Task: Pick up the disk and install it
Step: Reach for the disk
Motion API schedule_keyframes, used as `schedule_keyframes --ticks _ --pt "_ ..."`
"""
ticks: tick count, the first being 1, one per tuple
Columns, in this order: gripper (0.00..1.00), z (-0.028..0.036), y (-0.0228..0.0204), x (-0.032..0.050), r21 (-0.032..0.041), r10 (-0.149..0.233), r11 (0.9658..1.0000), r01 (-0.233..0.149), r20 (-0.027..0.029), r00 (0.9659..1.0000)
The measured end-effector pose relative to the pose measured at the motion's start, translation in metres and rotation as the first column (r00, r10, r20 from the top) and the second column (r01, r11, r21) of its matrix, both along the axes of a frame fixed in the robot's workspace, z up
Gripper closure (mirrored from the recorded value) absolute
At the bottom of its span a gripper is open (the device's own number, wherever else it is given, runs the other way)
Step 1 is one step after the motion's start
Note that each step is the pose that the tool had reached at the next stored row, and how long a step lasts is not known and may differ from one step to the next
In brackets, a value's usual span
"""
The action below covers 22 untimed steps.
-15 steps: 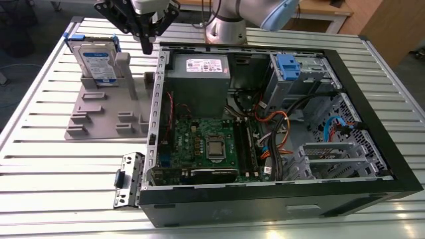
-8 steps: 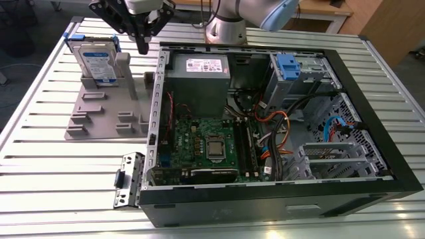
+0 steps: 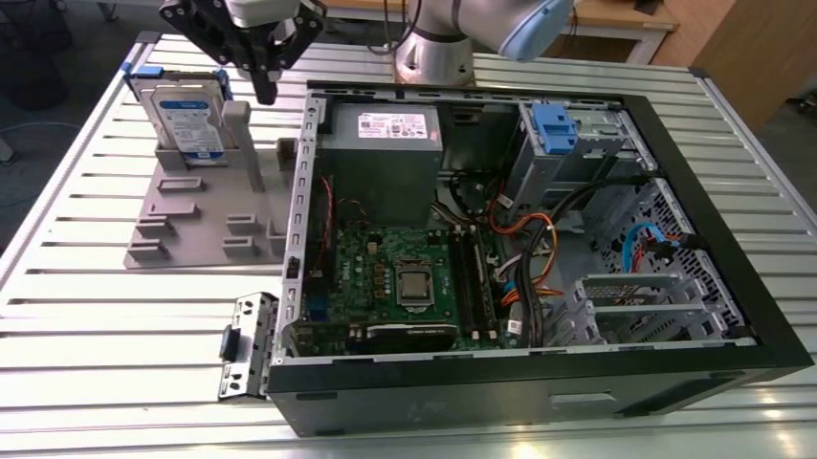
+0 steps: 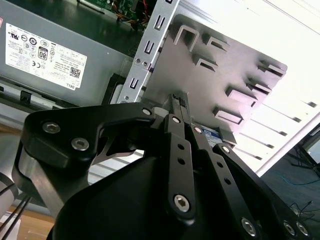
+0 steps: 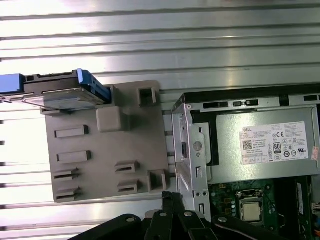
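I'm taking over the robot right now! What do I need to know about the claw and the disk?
The claw is shut and holds nothing. It hangs above the gap between the grey stand and the open computer case.
The disk stands on edge in a slot of the stand, at the end nearest the claw, on the exterior view's left of it. The claw does not touch it.
Done: nothing that shows; the disk is not picked up.
Left: picking up the disk and installing it.

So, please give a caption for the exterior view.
Gripper near grey stand; disk upright in it, beside open computer case.
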<state>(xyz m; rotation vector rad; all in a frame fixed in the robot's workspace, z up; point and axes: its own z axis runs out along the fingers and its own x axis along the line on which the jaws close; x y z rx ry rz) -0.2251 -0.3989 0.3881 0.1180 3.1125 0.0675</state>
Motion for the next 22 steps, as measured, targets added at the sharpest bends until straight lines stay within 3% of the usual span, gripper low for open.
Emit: schedule_keyframes --ticks 15,22 --pt "0.90 -0.0011 0.0000 -0.0178 0.0000 0.000 1.0000 0.000 0.0000 1.0000" --pt "0.90 -0.0022 0.0002 -0.0301 0.0000 0.000 1.0000 0.000 0.0001 1.0000"
